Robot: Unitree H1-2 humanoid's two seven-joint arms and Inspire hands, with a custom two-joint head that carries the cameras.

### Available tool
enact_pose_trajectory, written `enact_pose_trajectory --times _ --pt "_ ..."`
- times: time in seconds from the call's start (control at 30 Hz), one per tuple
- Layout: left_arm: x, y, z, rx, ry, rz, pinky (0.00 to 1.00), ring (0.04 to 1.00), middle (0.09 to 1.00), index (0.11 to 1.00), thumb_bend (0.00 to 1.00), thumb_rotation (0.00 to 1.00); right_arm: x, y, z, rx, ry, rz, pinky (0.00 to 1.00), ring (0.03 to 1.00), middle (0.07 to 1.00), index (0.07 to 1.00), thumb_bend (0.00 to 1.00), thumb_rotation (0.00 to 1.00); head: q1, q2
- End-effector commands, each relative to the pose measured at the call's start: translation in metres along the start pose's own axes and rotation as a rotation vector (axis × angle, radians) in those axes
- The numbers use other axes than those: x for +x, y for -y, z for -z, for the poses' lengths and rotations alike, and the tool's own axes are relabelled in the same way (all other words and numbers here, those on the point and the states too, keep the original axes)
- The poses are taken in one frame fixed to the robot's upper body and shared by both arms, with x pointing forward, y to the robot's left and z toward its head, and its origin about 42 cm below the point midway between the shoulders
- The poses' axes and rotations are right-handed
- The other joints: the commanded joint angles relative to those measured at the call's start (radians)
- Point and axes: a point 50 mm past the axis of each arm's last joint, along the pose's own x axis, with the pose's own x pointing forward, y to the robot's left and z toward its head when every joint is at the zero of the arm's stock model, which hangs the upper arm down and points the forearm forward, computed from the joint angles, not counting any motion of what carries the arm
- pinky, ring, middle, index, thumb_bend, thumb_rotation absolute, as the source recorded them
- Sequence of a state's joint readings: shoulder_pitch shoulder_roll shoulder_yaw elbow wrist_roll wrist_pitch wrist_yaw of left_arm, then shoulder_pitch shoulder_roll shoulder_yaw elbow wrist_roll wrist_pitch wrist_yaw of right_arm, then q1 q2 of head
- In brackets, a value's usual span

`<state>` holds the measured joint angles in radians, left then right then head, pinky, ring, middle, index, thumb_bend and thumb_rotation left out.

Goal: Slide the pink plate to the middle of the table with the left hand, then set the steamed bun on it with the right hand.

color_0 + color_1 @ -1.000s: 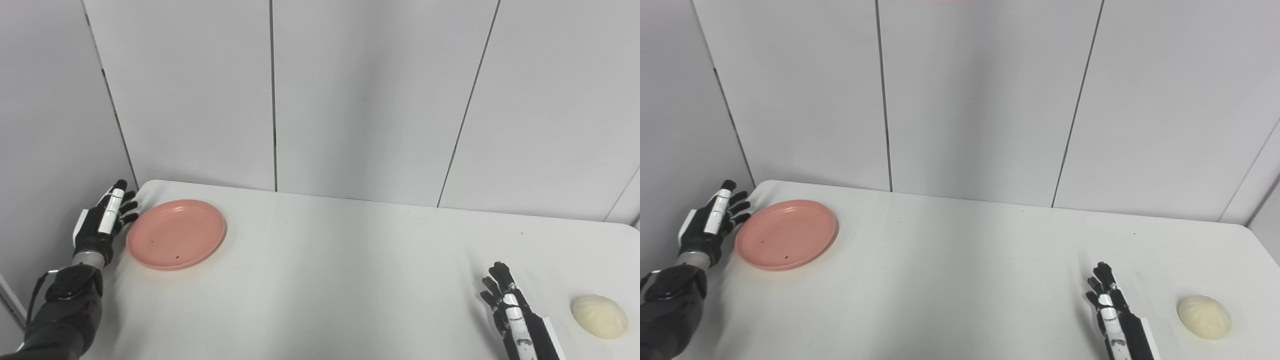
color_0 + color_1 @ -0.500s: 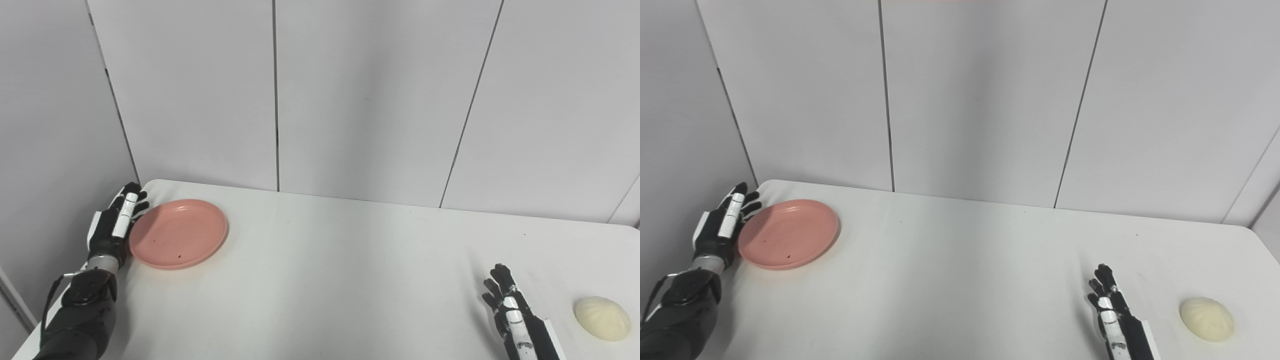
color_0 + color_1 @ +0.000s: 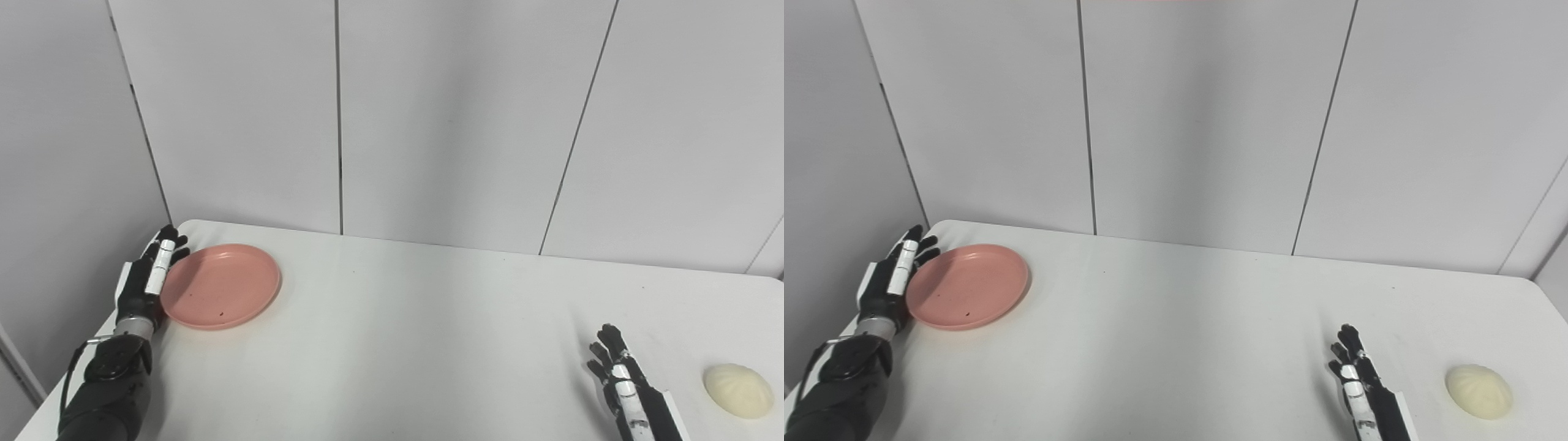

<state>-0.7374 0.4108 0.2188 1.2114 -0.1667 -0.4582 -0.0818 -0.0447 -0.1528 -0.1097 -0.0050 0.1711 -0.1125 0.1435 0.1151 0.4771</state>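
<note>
Here, left hand (image 3: 147, 282) — fingers extended — against pink plate (image 3: 220, 286) rim.

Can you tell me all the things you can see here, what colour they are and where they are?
plate: one, pink, flat on the table's far left part.
steamed bun: one, cream-white, near the table's right front edge.
table: one, white, fills the lower half of the picture.
wall panels: light grey with dark seams, behind the table.
left hand: one, black and white, open, right at the plate's left rim.
right hand: one, black and white, open, left of the bun and apart from it.
</note>
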Motion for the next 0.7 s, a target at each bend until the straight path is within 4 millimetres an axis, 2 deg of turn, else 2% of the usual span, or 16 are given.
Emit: enact_pose_trajectory --times 0.0,0.1,0.3,0.67 --pt "0.005 0.02 -0.007 0.009 0.032 0.066 0.78 0.854 0.865 0.897 0.82 0.87 -0.018 -0.004 0.019 0.011 -0.052 0.007 0.94 0.948 0.964 0.942 0.68 0.86 -0.001 0.0" --pt "0.005 0.025 -0.007 -0.008 0.033 0.077 0.81 0.861 0.867 0.905 0.82 0.86 -0.018 -0.005 0.019 0.01 -0.052 0.007 0.93 0.946 0.964 0.943 0.68 0.86 -0.003 -0.001" --pt "0.005 0.038 -0.008 -0.04 0.046 0.106 0.81 0.853 0.855 0.902 0.81 0.85 -0.017 -0.006 0.021 0.017 -0.05 0.003 0.94 0.946 0.965 0.941 0.67 0.86 -0.006 -0.002" --pt "0.001 0.069 -0.01 -0.054 0.075 0.186 0.78 0.856 0.866 0.907 0.87 0.85 -0.017 -0.009 0.021 0.007 -0.046 0.0 0.94 0.941 0.959 0.941 0.67 0.86 -0.011 -0.001"
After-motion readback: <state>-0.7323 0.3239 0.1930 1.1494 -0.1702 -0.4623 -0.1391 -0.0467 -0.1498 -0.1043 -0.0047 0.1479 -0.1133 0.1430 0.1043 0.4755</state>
